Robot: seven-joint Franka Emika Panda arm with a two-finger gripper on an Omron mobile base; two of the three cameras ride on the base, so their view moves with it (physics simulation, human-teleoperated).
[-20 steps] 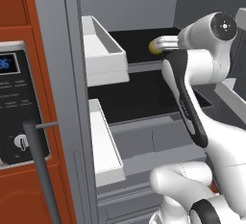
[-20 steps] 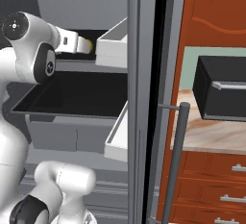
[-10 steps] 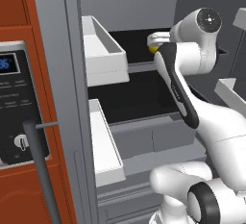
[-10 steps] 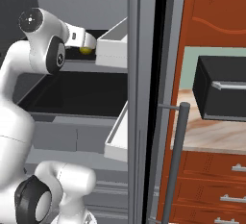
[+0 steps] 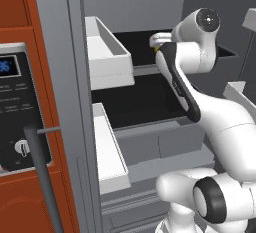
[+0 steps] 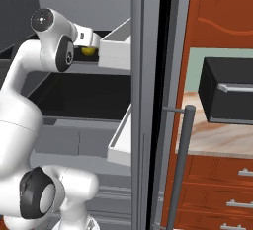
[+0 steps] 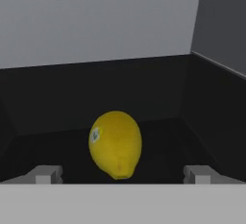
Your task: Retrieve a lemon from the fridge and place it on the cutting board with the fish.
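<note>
One lemon (image 7: 116,144), two door bins (image 5: 106,57)

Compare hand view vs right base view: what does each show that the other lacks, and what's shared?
Hand view alone: the lemon's whole shape with a small sticker on its skin, lying on the black shelf, and the gripper with its fingertips wide apart either side of it, not touching.

Right base view alone: the fridge's handle, the white door bins, the arm reaching in, and the black appliance on the counter.

Shared: the lemon and the black shelf.

Flat, even rendered light; dim fridge interior, slightly soft focus.
</note>
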